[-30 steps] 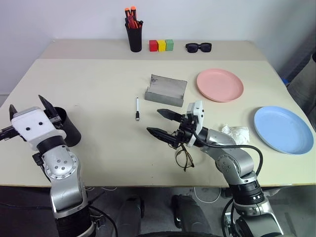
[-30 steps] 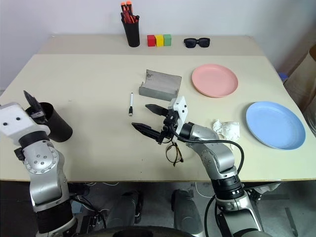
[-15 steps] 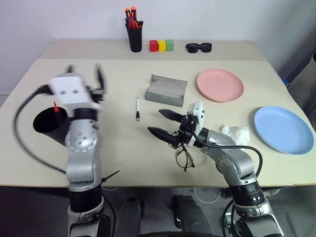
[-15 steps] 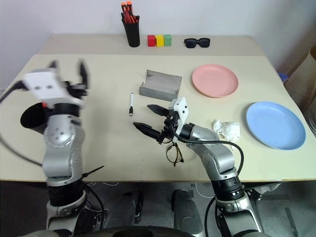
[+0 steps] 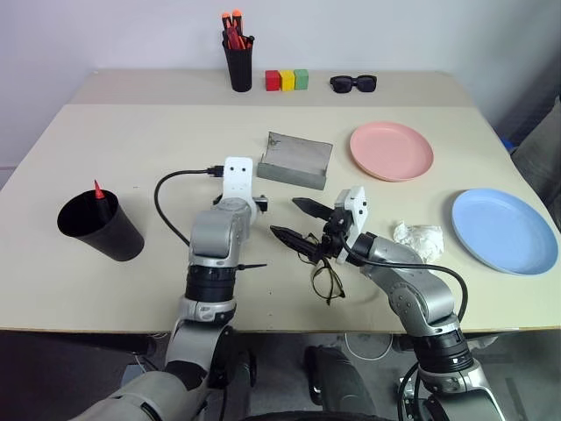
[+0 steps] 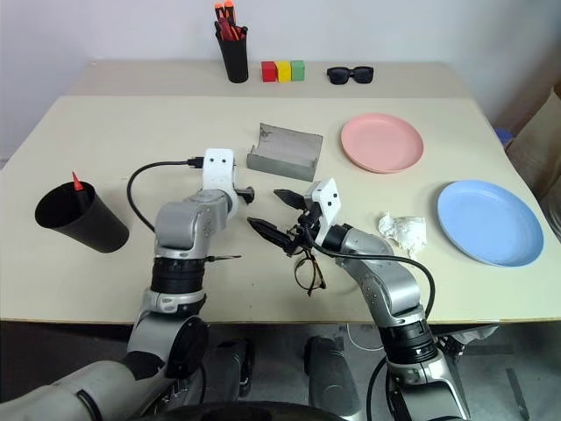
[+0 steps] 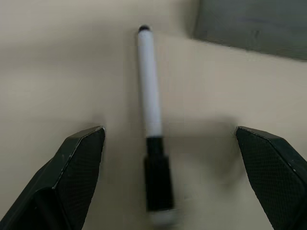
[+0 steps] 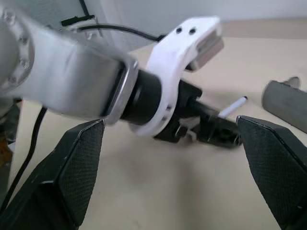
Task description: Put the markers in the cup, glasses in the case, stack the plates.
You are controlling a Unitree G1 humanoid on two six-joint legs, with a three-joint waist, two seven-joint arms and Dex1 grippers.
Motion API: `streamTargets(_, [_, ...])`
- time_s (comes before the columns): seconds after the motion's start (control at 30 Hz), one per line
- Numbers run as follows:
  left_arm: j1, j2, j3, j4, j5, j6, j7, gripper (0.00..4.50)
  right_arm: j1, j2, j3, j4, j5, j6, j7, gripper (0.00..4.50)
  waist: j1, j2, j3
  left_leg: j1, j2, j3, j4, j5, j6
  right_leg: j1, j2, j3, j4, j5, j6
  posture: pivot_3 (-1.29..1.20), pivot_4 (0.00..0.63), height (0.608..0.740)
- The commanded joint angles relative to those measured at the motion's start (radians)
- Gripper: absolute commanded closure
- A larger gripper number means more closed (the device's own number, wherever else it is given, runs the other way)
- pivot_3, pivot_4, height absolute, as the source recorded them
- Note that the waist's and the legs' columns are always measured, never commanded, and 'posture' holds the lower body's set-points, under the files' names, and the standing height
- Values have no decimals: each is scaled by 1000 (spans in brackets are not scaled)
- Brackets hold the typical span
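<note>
Fingers of the left gripper (image 7: pixel 175 143) stand spread wide over the white marker (image 7: pixel 152 129), which lies flat on the table (image 5: pixel 158 158) beside the grey case (image 5: pixel 295 160) (not touching it). The right gripper (image 5: pixel 296 223) is spread too, empty, just above the glasses (image 5: pixel 327 279).

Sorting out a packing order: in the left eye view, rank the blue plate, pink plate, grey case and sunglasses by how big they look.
1. blue plate, nearer the camera, so its lead is unsure
2. pink plate
3. grey case
4. sunglasses
</note>
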Motion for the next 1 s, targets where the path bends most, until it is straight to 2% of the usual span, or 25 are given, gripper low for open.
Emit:
streamTargets(0.03, [-44,-24,102,77,-26,18,55,766,1,2,-9,-48,2,-22,-8,0,-1,0,0,0,0,0,0,0,0,0,0,0,0,0,0,0,150,740])
streamTargets(0.17, [-56,-1,94,101,2,0,93,2645,10,3,-8,-51,-2,-26,-13,0,0,1,0,2,0,0,0,0,0,2,0,0,0,0,0,0,150,740])
streamTargets(0.2, [-55,1,93,100,2,-7,98,3282,12,3,-7,-52,-3,-26,-14,0,1,1,0,2,0,0,0,0,0,2,0,0,0,0,0,0,150,740])
streamTargets(0.27, [-36,12,63,71,2,-70,85,4184,14,5,-4,-53,-4,-27,-16,0,1,1,0,2,0,0,0,0,0,2,0,0,0,0,0,0,150,740])
streamTargets(0.3, [-23,25,29,46,11,-127,72,4476,14,5,-3,-53,-4,-27,-17,0,2,1,0,2,0,0,0,0,0,3,0,0,0,0,0,0,150,740])
streamTargets(0.43, [56,73,-48,-113,19,-477,12,4476,6,6,-2,-49,-5,-26,-18,0,0,0,0,1,0,0,-1,0,-1,1,0,0,0,0,0,0,150,740])
streamTargets(0.53, [140,130,-53,-253,38,-745,-9,4476,-2,4,-5,-44,-3,-26,-15,0,0,1,0,-2,0,1,-2,1,-2,-4,0,1,0,0,-1,0,150,740])
streamTargets(0.63, [221,217,-49,-360,138,-889,43,4476,-5,2,-7,-42,-3,-28,-10,0,1,1,0,-2,1,2,-3,1,-2,-5,-1,2,0,1,-1,0,150,740])
streamTargets(0.73, [340,290,0,-487,220,-1004,91,4476,-13,2,-6,-35,2,-31,2,0,2,1,0,-2,1,3,-3,1,-2,-4,-1,3,0,1,-1,0,150,740])
streamTargets(0.83, [447,328,44,-578,257,-1045,99,4476,-25,10,-5,-25,11,-31,16,0,4,1,0,-2,1,3,-2,1,-2,-4,-1,2,0,1,-1,0,150,740])
streamTargets(1.0, [603,323,126,-679,268,-1020,101,4476,-52,31,-8,-35,92,7,70,0,4,1,0,-1,1,2,0,1,-1,-1,-1,2,0,1,-2,0,150,740])
